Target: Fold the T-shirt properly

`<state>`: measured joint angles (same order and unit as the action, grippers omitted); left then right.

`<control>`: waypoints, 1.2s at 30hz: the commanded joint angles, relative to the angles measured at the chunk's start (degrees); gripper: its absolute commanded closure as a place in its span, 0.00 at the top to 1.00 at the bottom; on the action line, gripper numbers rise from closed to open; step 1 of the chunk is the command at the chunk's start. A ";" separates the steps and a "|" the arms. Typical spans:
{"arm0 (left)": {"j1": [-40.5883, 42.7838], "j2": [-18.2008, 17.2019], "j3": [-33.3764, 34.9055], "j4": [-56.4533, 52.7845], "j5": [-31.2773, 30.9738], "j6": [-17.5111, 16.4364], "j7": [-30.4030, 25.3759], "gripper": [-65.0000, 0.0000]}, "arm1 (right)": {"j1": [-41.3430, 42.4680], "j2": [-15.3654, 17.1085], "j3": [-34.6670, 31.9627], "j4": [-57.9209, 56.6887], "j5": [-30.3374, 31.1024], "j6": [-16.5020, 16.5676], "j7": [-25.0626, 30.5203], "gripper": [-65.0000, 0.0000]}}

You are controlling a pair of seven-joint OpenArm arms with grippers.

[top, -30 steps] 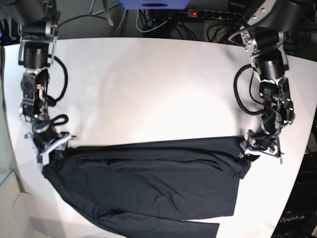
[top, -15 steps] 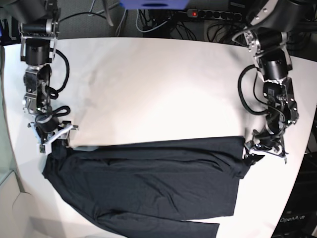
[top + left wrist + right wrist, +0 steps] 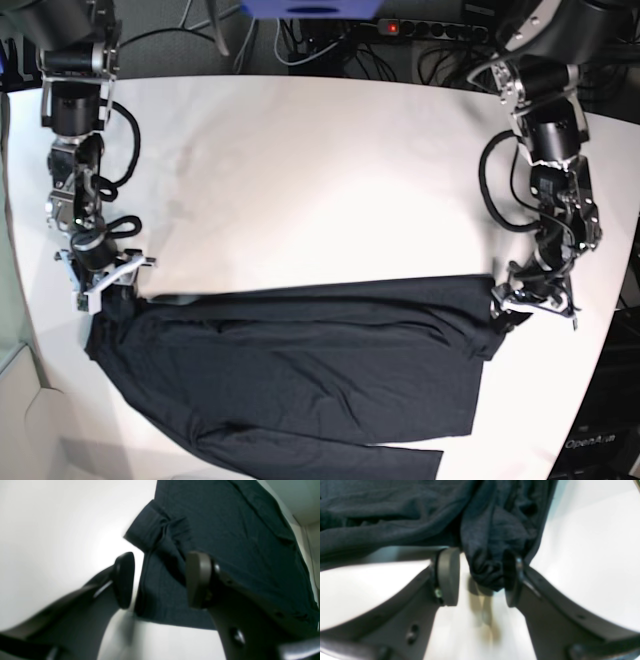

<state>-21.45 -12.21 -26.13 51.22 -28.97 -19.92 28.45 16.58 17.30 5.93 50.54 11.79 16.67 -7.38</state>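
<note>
The plain black soft knit T-shirt [image 3: 300,375] lies spread along the white tabletop's [image 3: 320,180] near edge. Both pincers, left [image 3: 160,580] and right [image 3: 480,577], straddle bunched corner cloth with jaws apart, not yet clamped. Next, I judge, they must close before lifting to fold.

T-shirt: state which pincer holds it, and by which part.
Neither pincer is seen clamped: the left pincer straddles the T-shirt corner, the right pincer a bunched corner.

Legible text: "OpenArm" lettering, faint, on dark base housing [image 3: 597,440] below left gripper [image 3: 533,300]. No other readable marks.
</note>
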 commanded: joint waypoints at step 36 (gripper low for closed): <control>-1.54 -0.76 -0.20 1.22 -0.26 -0.78 -1.50 0.49 | 14.32 4.11 0.18 -8.39 -3.75 0.08 1.88 0.00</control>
<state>-21.45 -12.29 -26.20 51.22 -28.60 -19.90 28.23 28.71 20.51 5.89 41.28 7.60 16.71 -7.31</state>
